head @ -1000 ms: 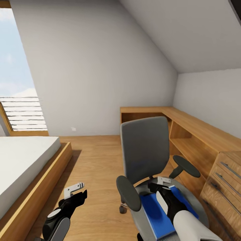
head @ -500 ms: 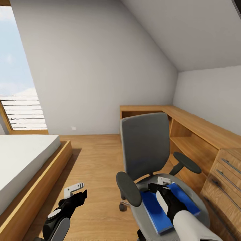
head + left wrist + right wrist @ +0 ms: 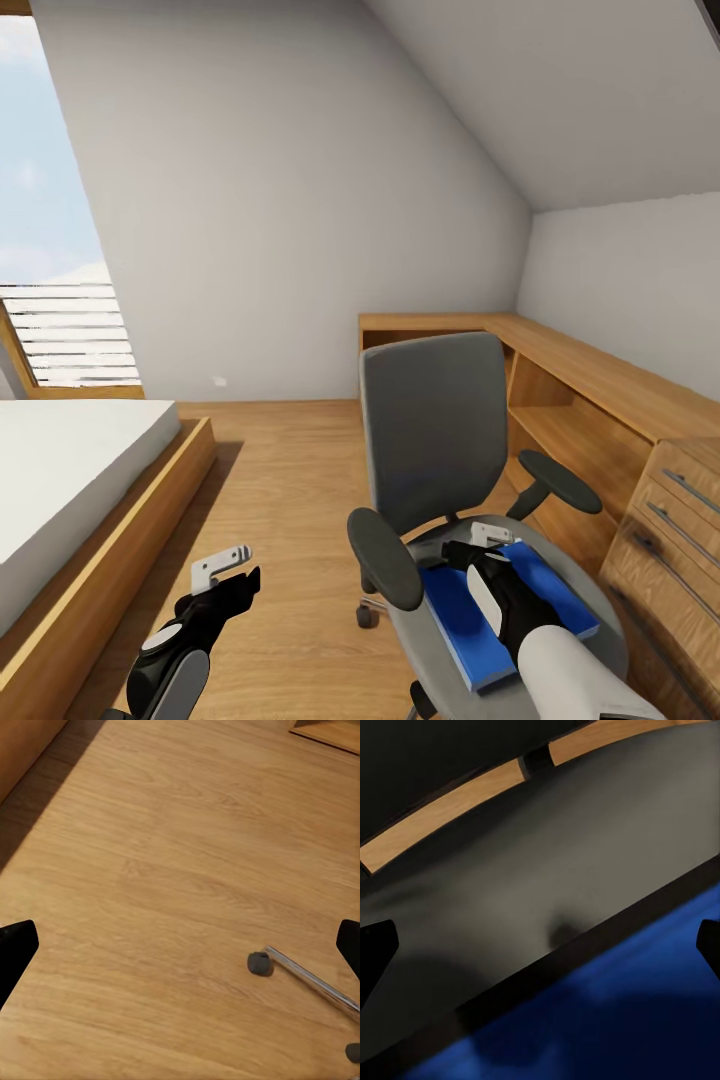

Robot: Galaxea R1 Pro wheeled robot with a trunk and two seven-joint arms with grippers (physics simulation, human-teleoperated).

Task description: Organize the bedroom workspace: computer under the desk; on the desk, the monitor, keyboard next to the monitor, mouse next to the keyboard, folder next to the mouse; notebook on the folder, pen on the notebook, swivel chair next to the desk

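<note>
The left gripper hangs open over bare floor. On the swivel chair seat lies the folder: thin, stiff, probably slippery. The right gripper, fingers spread, hovers at its back edge, the best hold.

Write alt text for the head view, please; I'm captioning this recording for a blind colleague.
A blue folder lies on the seat of a grey swivel chair, with the right gripper low over it, jaws open. The left gripper hangs open above the wooden floor, between the chair and a bed. Light-wood shelving lines the wall behind.
</note>
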